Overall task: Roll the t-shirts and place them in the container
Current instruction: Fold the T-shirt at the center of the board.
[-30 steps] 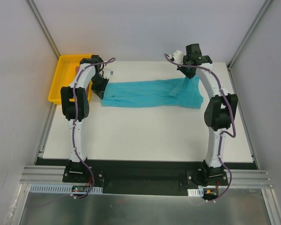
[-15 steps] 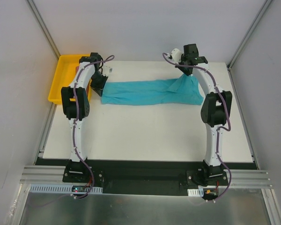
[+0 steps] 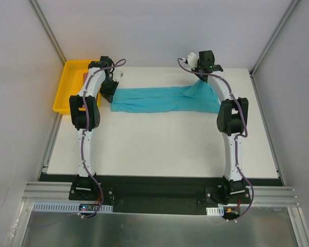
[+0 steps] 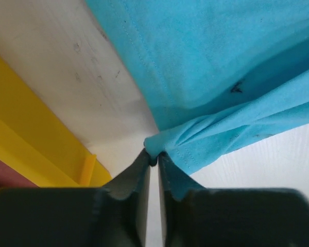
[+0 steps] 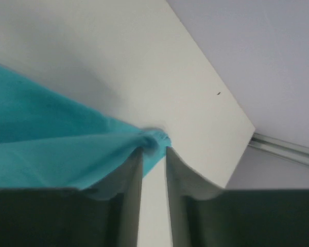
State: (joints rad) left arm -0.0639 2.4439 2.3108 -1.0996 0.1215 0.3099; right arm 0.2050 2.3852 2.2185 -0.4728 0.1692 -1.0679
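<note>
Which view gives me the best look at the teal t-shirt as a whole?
Top external: the whole teal t-shirt shows, stretched out as one long band. Left wrist shows only the left end, with the corner at the left pincer; right wrist shows only part of it, with a bunched corner at the right pincer.

count taken across all views.
t-shirts: two. one teal t-shirt point(image 3: 159, 99); one red-pink t-shirt point(image 4: 2, 175), seen only in part, in the yellow tray.
trays: one yellow tray point(image 3: 67, 92).
tables: one white table point(image 3: 165, 149).
robot arms: two, the left arm point(image 3: 85, 110) and the right arm point(image 3: 232, 116).
grippers: two, the left gripper point(image 4: 153, 159) and the right gripper point(image 5: 154, 149), each with two fingers, four fingers in all.
</note>
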